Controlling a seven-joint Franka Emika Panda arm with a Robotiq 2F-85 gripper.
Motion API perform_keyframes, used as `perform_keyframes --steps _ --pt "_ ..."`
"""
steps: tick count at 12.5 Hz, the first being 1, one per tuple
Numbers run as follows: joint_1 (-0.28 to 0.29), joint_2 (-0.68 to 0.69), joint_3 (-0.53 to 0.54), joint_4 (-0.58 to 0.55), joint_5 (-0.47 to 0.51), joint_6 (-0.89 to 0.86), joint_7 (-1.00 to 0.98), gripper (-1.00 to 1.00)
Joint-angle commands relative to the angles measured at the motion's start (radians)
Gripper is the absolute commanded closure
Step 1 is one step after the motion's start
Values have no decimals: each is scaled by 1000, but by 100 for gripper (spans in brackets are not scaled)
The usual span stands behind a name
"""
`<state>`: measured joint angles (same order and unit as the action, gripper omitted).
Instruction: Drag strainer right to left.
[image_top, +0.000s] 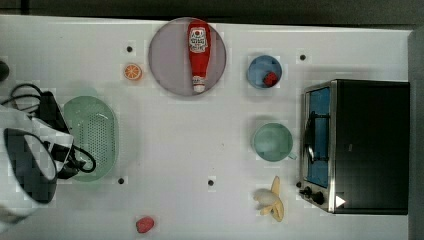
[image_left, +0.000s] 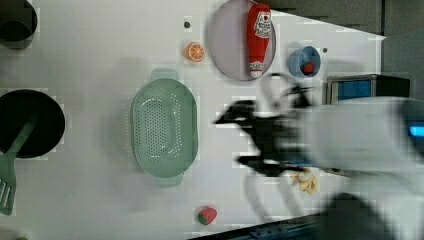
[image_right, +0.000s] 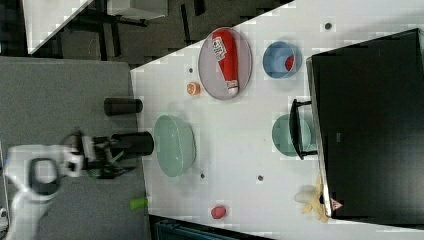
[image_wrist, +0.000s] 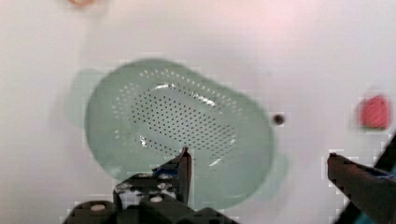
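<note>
White table (image_top: 210, 145), strainer (image_top: 95, 135) nr top view's left, jaws (image_wrist: 257, 161) apart above it, plate (image_top: 167, 60) w/ ketchup (image_top: 199, 52) nearby

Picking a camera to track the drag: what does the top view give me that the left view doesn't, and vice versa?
Top view's extra: the teal cup beside the toaster oven. There the arm covers the strainer along its edge on the top view's left.
Left view's extras: a black pan with a green spatula reaching into it, and the strainer seen whole, unobstructed.
Shared: strainer, ketchup bottle lying on the grey plate, orange half, blue bowl.
</note>
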<state>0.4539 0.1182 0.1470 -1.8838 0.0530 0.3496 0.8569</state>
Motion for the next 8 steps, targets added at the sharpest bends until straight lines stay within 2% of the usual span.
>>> perform_keyframes --steps 1,4,8 --pt "-103 -159 -155 8 -21 -101 -371 -100" --pt "-113 -258 -313 8 -44 -206 -575 -100" --pt "-115 -286 -475 7 -135 -254 -777 -100"
